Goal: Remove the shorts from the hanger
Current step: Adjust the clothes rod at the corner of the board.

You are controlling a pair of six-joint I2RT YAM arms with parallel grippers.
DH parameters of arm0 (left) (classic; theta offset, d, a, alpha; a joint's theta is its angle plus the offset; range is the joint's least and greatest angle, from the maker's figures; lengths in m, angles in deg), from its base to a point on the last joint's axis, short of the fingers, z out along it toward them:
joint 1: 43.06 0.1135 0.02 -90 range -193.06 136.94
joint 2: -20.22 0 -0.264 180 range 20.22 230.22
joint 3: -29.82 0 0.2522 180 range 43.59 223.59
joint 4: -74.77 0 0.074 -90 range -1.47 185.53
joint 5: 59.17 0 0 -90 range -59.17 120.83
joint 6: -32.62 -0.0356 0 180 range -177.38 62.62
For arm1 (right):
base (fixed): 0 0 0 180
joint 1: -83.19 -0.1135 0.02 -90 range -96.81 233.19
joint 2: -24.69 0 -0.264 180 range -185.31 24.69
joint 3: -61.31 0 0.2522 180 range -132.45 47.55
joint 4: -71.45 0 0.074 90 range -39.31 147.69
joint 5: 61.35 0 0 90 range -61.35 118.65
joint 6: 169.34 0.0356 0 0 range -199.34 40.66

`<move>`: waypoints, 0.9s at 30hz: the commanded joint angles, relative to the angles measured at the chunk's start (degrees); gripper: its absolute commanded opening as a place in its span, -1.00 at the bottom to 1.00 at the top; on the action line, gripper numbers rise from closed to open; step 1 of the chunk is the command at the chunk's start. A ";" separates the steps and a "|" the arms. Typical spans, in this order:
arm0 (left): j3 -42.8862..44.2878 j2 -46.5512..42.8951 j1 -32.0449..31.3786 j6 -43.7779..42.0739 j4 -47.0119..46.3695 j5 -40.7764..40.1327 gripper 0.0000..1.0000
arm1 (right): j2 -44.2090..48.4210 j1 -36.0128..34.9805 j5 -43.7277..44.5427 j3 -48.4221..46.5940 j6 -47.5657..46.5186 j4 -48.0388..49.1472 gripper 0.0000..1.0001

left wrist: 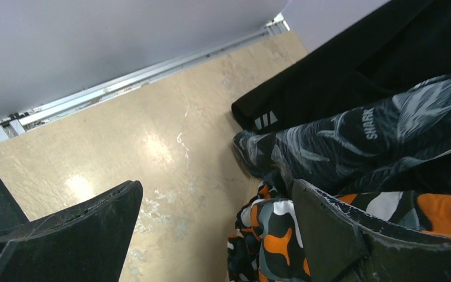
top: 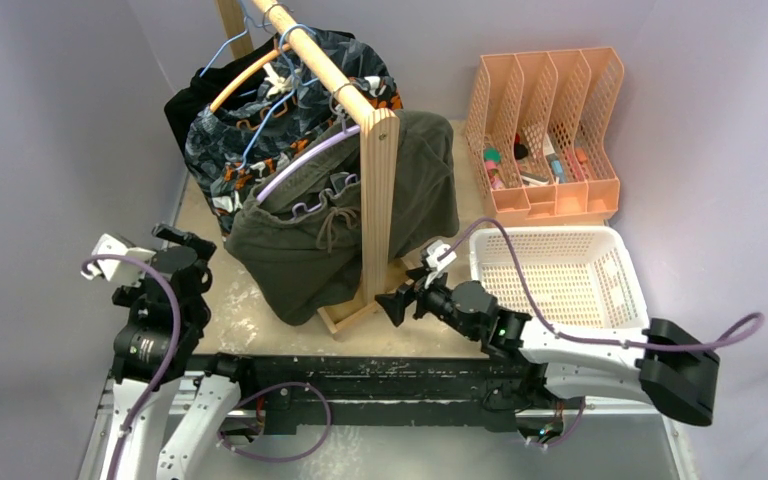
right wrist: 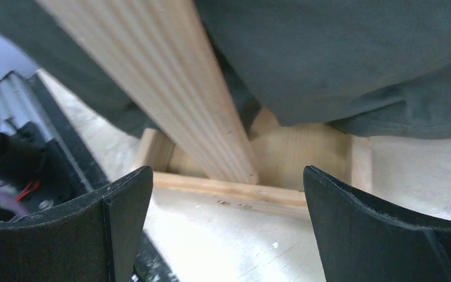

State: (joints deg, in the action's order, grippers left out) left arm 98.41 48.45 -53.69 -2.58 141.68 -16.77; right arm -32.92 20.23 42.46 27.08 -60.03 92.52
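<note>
Both grippers stand spread, holding nothing. Just ahead of the right gripper (right wrist: 228, 176) rise the rack's post (right wrist: 170, 88) and base frame (right wrist: 229, 191), with the olive-green shorts (right wrist: 340, 64) draped above on both sides. The left gripper (left wrist: 216, 188) has bare table (left wrist: 152, 135) by its left finger. Near its right finger crowd the camo shorts (left wrist: 282, 235), navy printed shorts (left wrist: 340, 141) and black shorts (left wrist: 329, 76). All four hang waist up, legs down, in a row along the rail (top: 320, 65).

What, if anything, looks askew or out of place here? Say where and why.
Nothing is spilled or broken. Only the olive shorts sag low at the near end of the rack, their hem bunched close to its base.
</note>
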 commanded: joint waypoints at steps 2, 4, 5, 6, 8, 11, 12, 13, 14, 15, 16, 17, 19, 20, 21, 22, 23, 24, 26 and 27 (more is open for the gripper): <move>-2.62 2.08 -0.05 -0.23 -4.39 5.06 1.00 | -9.12 -0.16 7.20 -5.57 -0.48 7.65 0.99; -3.95 2.47 -0.09 0.68 -5.46 6.44 1.00 | -12.38 -0.23 7.19 -8.06 -1.09 7.89 0.99; -4.51 2.60 -0.09 1.12 -5.80 6.92 1.00 | -13.52 -0.18 7.19 -8.84 -1.65 8.04 0.99; -4.93 2.77 -0.09 1.37 -6.17 7.24 1.00 | -14.27 -0.22 7.39 -9.38 -2.06 8.17 0.99; -5.96 2.88 -0.09 1.97 -6.65 7.53 1.00 | -14.73 -0.15 8.20 -8.60 -2.70 9.20 0.99; -7.34 2.95 -0.09 2.64 -7.51 7.35 1.00 | -13.27 -0.18 8.22 -5.67 -2.98 11.89 0.99; -7.48 3.05 -0.09 2.58 -7.86 7.34 1.00 | -12.61 -0.15 7.17 -4.79 -3.51 12.93 0.99; -7.49 3.28 -0.09 2.46 -7.94 7.30 1.00 | -12.28 -0.17 6.54 -4.28 -3.58 13.57 0.99; -7.49 3.47 -0.09 2.42 -7.99 7.08 1.00 | -12.24 -0.15 6.72 -4.16 -2.44 13.49 0.99; -7.61 3.63 -0.08 2.53 -7.99 6.81 1.00 | -12.57 -0.15 7.49 -4.32 -1.17 13.24 0.98; -7.75 3.79 -0.09 2.65 -8.09 6.66 1.00 | -13.25 -0.19 8.21 -4.69 -0.15 12.84 0.98; -7.90 3.94 -0.09 2.63 -8.26 6.64 1.00 | -14.26 -0.15 8.67 -5.47 0.44 11.92 0.98; -8.19 4.02 -0.09 2.50 -8.65 7.12 1.00 | -16.65 -0.19 10.00 -8.37 1.32 8.15 0.98; -8.29 3.99 -0.09 2.61 -8.77 7.24 1.00 | -17.79 -0.16 11.27 -10.17 2.58 4.39 0.99; -8.32 3.91 -0.09 2.81 -8.76 7.33 1.00 | -18.87 -0.17 11.34 -12.09 3.38 1.36 0.99; -8.33 3.87 -0.09 3.19 -8.56 7.34 1.00 | -19.81 -0.18 12.28 -13.42 3.59 -0.52 0.99; -8.38 3.71 -0.09 3.46 -8.44 7.34 1.00 | -20.39 -0.19 14.46 -14.39 3.77 -2.16 0.99; -8.47 3.61 -0.09 3.73 -8.34 7.34 1.00 | -20.59 -0.13 16.62 -15.19 4.59 -3.74 0.99; -8.58 3.37 -0.05 4.20 -8.30 7.45 1.00 | -20.25 0.07 20.84 -15.54 5.31 -5.99 0.99; -8.55 3.14 -0.08 4.02 -8.70 8.23 1.00 | -19.88 0.69 21.55 -15.75 4.98 -6.93 0.99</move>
State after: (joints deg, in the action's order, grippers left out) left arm 90.41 52.25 -53.69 0.16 135.66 -9.55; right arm -53.70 19.38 53.06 14.49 -57.21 91.66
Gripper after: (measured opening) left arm 0.998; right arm 0.994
